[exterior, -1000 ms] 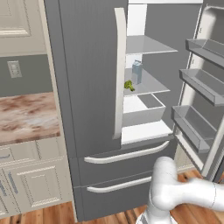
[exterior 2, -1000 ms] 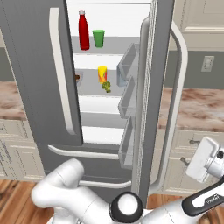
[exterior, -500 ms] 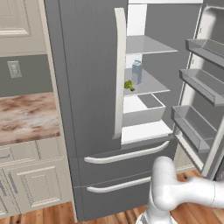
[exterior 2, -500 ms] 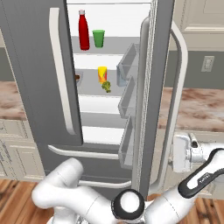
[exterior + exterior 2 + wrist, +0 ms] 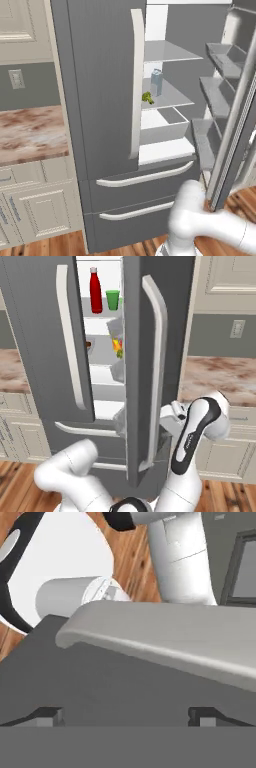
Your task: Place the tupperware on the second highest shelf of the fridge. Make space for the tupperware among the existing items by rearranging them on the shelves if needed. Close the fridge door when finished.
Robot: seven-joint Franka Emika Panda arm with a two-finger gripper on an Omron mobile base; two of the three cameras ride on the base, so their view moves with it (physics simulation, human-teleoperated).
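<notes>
Left base view: the fridge (image 5: 100, 100) stands with its left door shut and its right door (image 5: 235, 125) swung partly out toward the camera, edge-on at the right of the picture. Through the gap the shelves show. On the shelf (image 5: 167, 97) in the middle of the opening a pale blue carton (image 5: 156, 82) stands upright, and a broccoli floret (image 5: 147, 98) lies just beside it at the near left edge. The shelf above is bare where it can be seen. Below are a white drawer bin (image 5: 165, 125) and two outer drawers with horizontal handles. Grey door bins (image 5: 220, 90) line the inside of the right door. The white arm crosses the lower right corner toward the door's lower edge.

Right base view: the right door, seen from outside, covers most of the opening, with its long handle (image 5: 157, 371) facing the camera. In the narrow gap a red bottle (image 5: 95, 290) and a green cup (image 5: 113, 299) stand side by side on an upper shelf. One shelf lower, a yellow and orange cup, with the green broccoli in front of it, sits right at the door's edge, partly hidden by it. The arm bends up at the right, and its hand (image 5: 172, 413) is close against the outside of the door, near the handle's lower part.

Hand view: the pale handle (image 5: 165, 642) runs across just ahead of the gripper (image 5: 125, 717), over the dark door face. The two fingertips stand wide apart.
</notes>
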